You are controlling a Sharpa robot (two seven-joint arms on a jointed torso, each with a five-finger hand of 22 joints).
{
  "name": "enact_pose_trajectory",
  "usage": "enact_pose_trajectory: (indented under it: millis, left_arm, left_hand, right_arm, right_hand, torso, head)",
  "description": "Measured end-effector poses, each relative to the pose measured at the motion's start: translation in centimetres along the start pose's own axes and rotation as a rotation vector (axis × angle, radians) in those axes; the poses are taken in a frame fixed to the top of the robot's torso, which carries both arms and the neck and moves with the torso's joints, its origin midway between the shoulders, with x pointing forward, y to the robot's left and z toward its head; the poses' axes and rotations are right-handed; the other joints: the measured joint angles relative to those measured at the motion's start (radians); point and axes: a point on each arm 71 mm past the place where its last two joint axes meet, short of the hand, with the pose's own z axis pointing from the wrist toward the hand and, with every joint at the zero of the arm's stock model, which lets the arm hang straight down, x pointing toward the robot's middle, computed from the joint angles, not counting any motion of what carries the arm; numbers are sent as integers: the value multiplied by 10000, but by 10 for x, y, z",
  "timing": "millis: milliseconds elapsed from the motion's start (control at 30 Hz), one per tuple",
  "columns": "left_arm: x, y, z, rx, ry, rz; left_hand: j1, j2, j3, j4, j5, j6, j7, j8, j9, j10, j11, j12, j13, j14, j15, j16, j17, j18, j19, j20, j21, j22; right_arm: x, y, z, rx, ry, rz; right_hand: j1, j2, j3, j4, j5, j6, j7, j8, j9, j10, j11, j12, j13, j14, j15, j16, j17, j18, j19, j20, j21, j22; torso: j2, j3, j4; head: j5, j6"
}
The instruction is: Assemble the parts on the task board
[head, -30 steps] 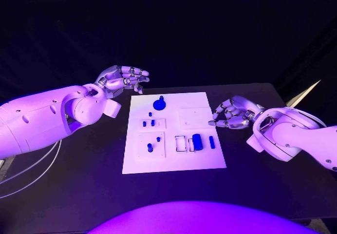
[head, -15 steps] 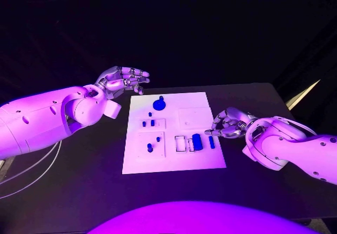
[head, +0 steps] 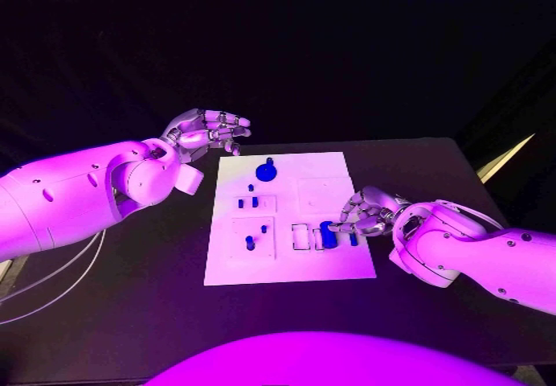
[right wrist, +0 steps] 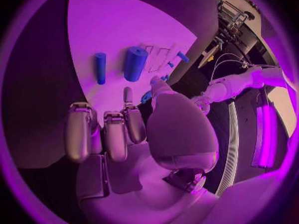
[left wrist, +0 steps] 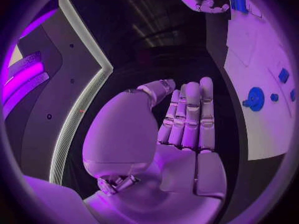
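Right hand (right wrist: 127,129) over the white board (right wrist: 118,30), fingers (right wrist: 79,132) curled down and apart, nothing held. Beyond the fingertips, a thick blue cylinder (right wrist: 134,63) lying beside a thinner blue rod (right wrist: 100,67); smaller blue pieces (right wrist: 182,56) farther along.

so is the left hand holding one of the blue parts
No, in the left wrist view the left hand has its fingers straight with nothing in them, off the edge of the task board.
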Motion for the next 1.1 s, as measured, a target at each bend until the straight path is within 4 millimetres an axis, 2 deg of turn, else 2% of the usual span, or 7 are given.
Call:
enact_pose_trajectory:
  millis: [267,333,700,833,900,1033,1100]
  left_arm:
    - [0,0,-1,-7,16,-6]
    - [0,0,-1,-11,12,-5]
    - [-1,0,-2,-36,-1,-2]
    - [-1,0,-2,-44,-3,-2]
    - [-1,0,-2,-49,-6,0]
    - [-2,0,-3,-60,-10,0]
    - [-2,0,-3,-63,-10,-1]
  left_hand:
    - [0,0,0,0,0,0,0,0,0,0,0,0,0,0,0,0,0,0,0,0,0,0]
    - [0,0,0,0,0,-1,0,0,0,0,0,0,1,0,0,0,0,0,0,0,0,0]
    - [0,0,0,0,0,-1,0,0,0,0,0,2,1,0,0,0,0,-1,0,0,-1,-1]
    - [0,0,0,0,0,-1,0,0,1,0,0,67,2,0,0,0,0,0,0,0,-1,-2]
    - [-145,145,0,2,0,-1,0,1,1,0,0,68,2,0,0,0,0,0,0,0,-1,-5]
    - [-143,143,1,4,0,-1,0,1,1,0,1,68,3,0,0,0,1,0,0,0,-1,-7]
    - [-143,144,-118,265,0,-1,0,1,1,0,1,68,3,0,0,0,1,0,0,0,-2,-8]
  right_arm:
    - [10,-2,6,306,401,-130]
    - [13,-3,7,376,524,-116]
    - [23,-2,14,528,841,-1]
    - [25,-3,16,618,897,-3]
    - [25,-3,16,650,938,-19]
    - [25,-3,18,677,1039,-86]
    - [25,-3,19,690,1091,-128]
  right_hand:
    - [-3,2,-265,13,0,1,1,-106,-2,0,0,-1,0,0,1,0,0,0,32,33,0,1]
    - [-283,282,-541,41,187,3,1,-106,-2,0,0,-1,0,0,1,0,0,0,36,36,0,1]
    - [-292,292,-630,29,231,41,-34,-106,-1,-1,0,-2,0,0,1,0,0,0,37,36,0,0]
    - [-422,421,-630,29,231,43,-35,-106,-1,-1,0,-2,0,0,1,0,0,0,37,36,0,1]
    - [-422,421,-630,29,362,69,-60,-105,8,-1,0,-2,0,0,1,0,0,0,37,36,0,1]
    - [-422,422,-631,29,619,90,-80,-93,271,-1,0,-2,0,0,1,0,0,0,37,36,0,1]
    - [-421,422,-631,28,689,106,-96,-92,411,0,0,-2,0,0,1,0,0,0,38,36,0,1]
  torso:
    - [2,5,1]
    - [6,8,0]
    - [12,13,2]
    - [11,17,-4]
    - [6,17,-4]
    - [4,17,-4]
    - [4,16,-5]
  head:
    - [2,0]
    - [19,0]
    - [91,0]
    - [130,0]
    - [151,0]
    - [168,0]
    - [183,0]
